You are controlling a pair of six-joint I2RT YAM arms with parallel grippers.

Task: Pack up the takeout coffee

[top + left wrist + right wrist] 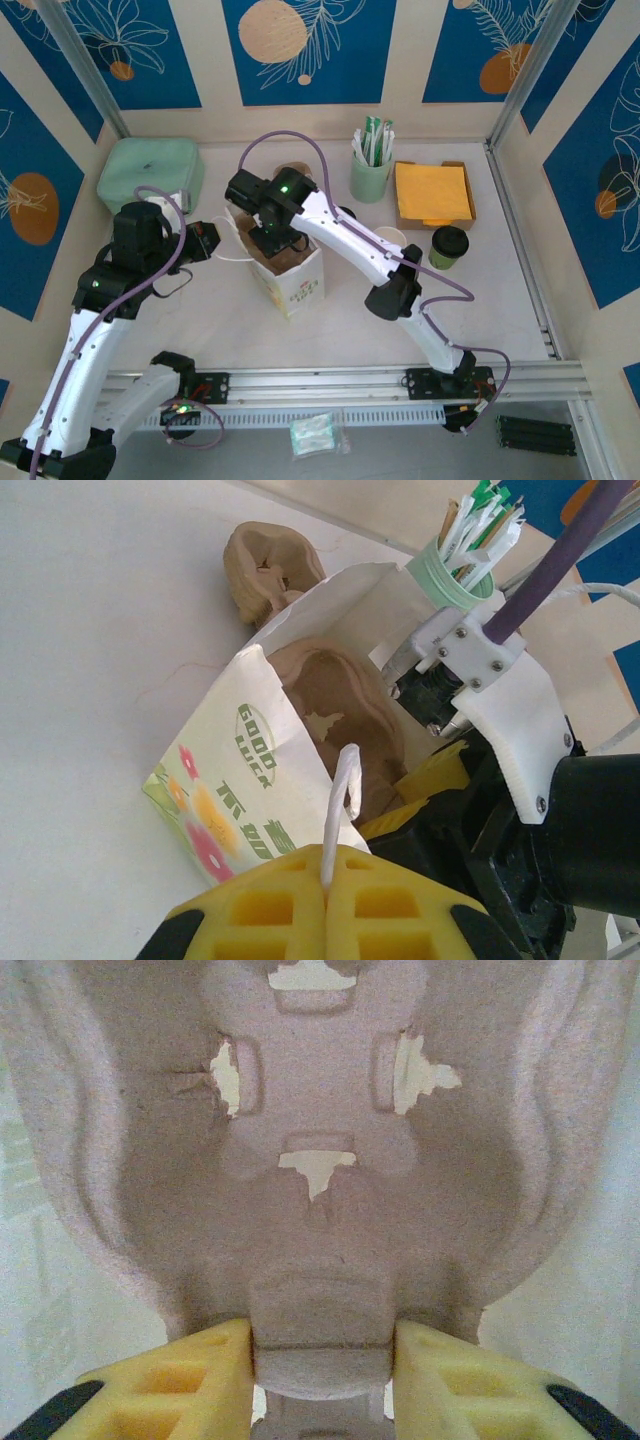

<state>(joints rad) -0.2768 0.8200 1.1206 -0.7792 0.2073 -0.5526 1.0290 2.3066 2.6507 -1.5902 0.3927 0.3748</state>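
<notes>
Top external view showed you the takeout coffee [449, 247] standing on the right side of the table [340, 335]. It was a short paper cup with a round black lid and an olive-green band below it. It stood just in front of the tray of orange napkins [432, 190], just beside a lidless cup [395, 235] and apart from the white paper bag [295, 285]. From that high angle the lid covered most of the cup, so you could see little of its wall, and any print was too small to read. The right arm crossed over part of the lidless cup. The coffee stood upright, lid up, its long axis vertical and pointing almost straight at the camera. Neither gripper touched it. Your left gripper [330, 865] was closed on the bag's thin white handle [345, 780], with the yellow fingers pressed together around it. Your right gripper [322, 1352] was down in the mouth of the bag, so its fingertips were hidden from above. On its wrist camera the two yellow fingers clamped the tab of a brown pulp cup carrier [320, 1140], which hid the bottom of the bag. On the left wrist camera a second pulp carrier [265, 560] lay behind the bag, and the mint-green cup of sachets [450, 570] was cut off by the right arm.
</notes>
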